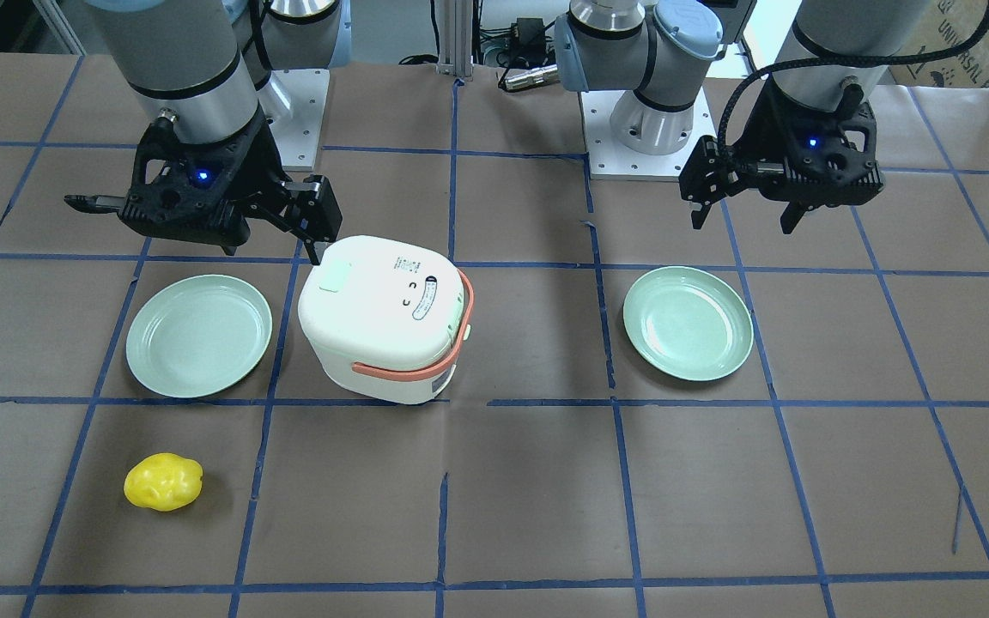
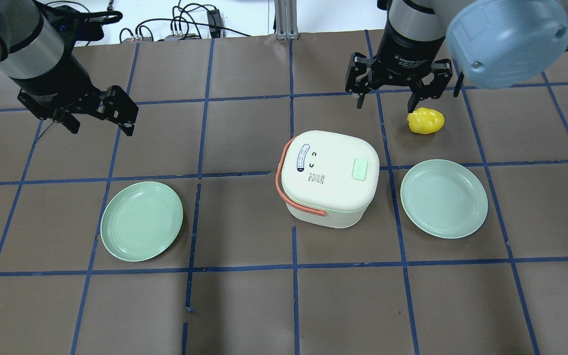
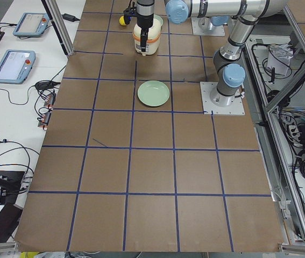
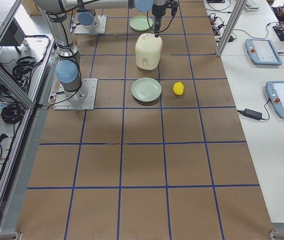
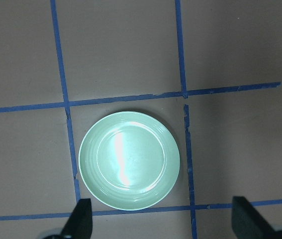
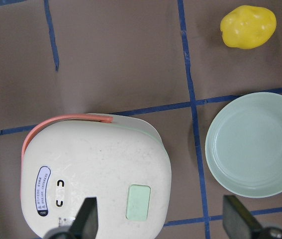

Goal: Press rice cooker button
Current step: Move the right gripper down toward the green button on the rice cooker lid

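Observation:
The rice cooker point(image 2: 331, 177) is white with a coral handle and stands mid-table with its lid shut. A pale green button point(image 2: 361, 170) sits on the lid. It also shows in the front view point(image 1: 383, 318) and in the right wrist view point(image 6: 96, 184), where the button point(image 6: 138, 201) lies between the fingers. My right gripper point(image 2: 385, 106) is open and empty. It hovers above the table just beyond the cooker's button end and touches nothing. My left gripper point(image 2: 101, 129) is open and empty, high above the left plate point(image 5: 129, 159).
A pale green plate point(image 2: 443, 198) lies to the cooker's right and another point(image 2: 141, 220) to its left. A yellow lumpy object point(image 2: 426, 121) lies beyond the right plate, well away from my right gripper. Blue tape lines grid the brown table.

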`<state>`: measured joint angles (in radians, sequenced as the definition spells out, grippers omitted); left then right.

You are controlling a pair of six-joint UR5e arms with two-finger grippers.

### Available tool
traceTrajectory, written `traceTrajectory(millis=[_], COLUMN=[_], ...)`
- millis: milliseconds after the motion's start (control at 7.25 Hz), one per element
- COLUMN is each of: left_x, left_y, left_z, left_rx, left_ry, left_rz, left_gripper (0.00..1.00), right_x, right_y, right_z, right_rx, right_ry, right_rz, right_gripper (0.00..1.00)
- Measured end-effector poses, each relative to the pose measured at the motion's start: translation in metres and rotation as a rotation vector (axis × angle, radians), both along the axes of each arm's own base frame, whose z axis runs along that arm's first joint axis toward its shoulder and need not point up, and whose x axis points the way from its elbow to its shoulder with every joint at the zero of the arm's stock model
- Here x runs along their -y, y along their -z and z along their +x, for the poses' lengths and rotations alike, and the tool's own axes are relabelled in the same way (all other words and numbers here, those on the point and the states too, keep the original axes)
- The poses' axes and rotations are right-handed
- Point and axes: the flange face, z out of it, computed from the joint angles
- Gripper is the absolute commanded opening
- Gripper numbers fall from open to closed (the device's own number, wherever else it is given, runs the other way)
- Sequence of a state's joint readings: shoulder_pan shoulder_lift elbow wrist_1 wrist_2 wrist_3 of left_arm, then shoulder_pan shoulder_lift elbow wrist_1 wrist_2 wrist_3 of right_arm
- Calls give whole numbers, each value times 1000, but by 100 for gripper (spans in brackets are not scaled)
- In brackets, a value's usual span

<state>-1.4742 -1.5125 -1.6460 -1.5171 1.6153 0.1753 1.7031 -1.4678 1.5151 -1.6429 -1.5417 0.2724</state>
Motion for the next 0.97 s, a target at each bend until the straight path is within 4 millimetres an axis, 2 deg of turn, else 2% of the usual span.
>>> traceTrajectory(millis=[138, 276, 690, 966], left_x=[0, 0, 0, 0], left_y=[0, 0, 0, 0], left_z=[0, 0, 0, 0], left_rx=[0, 0, 0, 0], left_ry=[0, 1, 0, 0], left_rz=[0, 0, -1, 0], left_gripper=[100, 100, 100, 100], right_x=[0, 0, -11, -16], right_y=[10, 21, 52, 61], right_z=[2, 3, 9, 13], right_rx=[3, 12, 67, 78], right_ry=[5, 16, 32, 23], right_rz=[-5, -19, 1, 26], right_gripper=[41, 29, 8, 9])
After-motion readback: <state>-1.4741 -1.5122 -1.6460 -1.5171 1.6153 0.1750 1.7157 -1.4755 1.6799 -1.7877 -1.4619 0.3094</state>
